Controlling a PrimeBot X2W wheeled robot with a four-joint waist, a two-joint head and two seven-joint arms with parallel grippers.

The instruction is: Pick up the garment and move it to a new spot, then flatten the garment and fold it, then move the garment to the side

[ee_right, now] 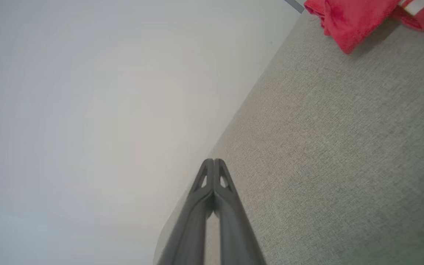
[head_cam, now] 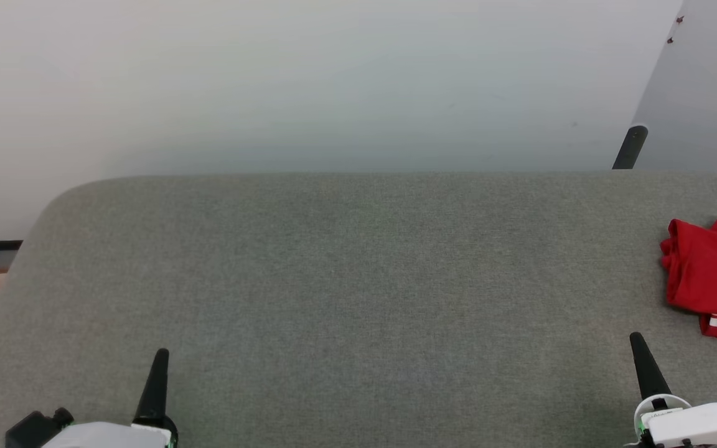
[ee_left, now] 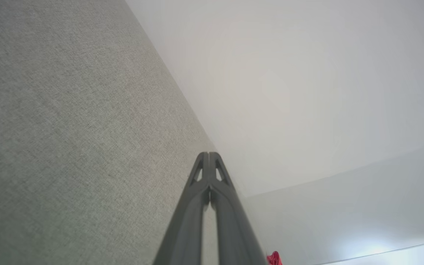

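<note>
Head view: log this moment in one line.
shirt: on table, far right | left gripper: shut, empty | right gripper: shut, empty, apart from shirt

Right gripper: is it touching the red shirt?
Apart. The head view shows bare grey surface between the right gripper and the garment.

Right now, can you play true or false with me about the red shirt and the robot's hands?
1. The garment lies at the right side of the grey surface. True.
2. The left gripper and the right gripper are both shut. True.
3. The right gripper is holding the garment. False: it holds nothing and sits apart from the garment.
4. The garment is spread flat across the middle of the surface. False: it is folded up small at the right edge.
</note>
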